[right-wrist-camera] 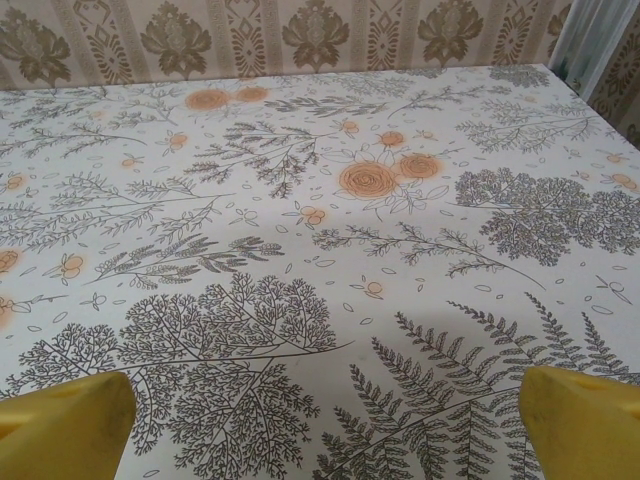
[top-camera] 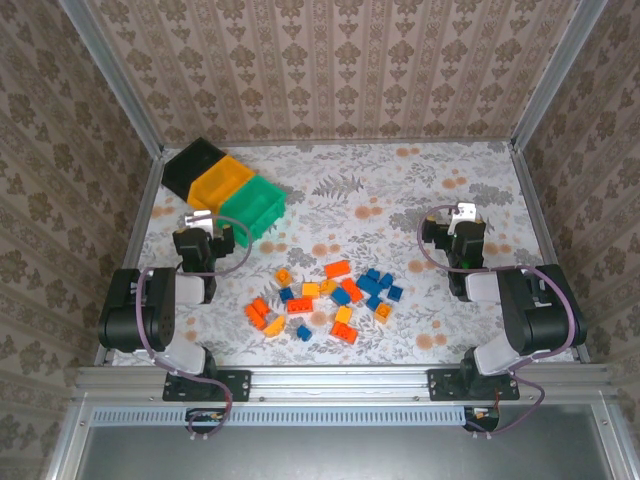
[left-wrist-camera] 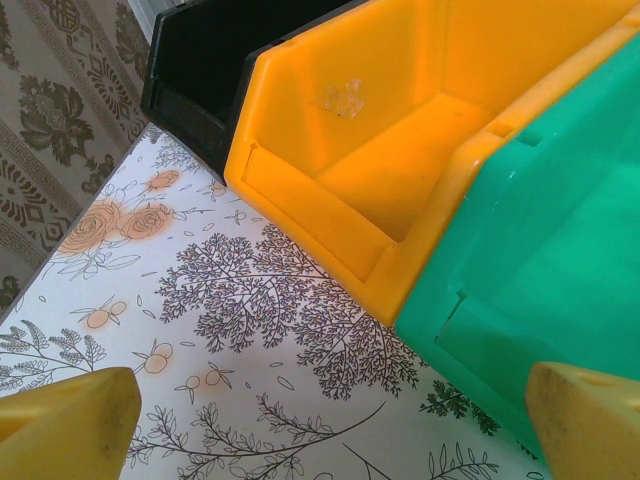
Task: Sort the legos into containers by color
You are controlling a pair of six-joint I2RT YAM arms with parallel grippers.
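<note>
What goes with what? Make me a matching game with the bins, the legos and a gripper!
Things:
1. black bin
2. green bin
3. legos
4. right gripper

Places or states:
A. loose in a pile, mid-table
B. far-left end of the row
C. open, over bare tablecloth
D. row end nearest the pile

Pairs: 1-B, 2-D, 3-A, 4-C

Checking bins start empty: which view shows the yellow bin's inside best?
Left wrist: the yellow bin sits close, its visible floor bare. Top external shows it small, between the black bin and green bin. Right wrist looks across the tablecloth.
</note>
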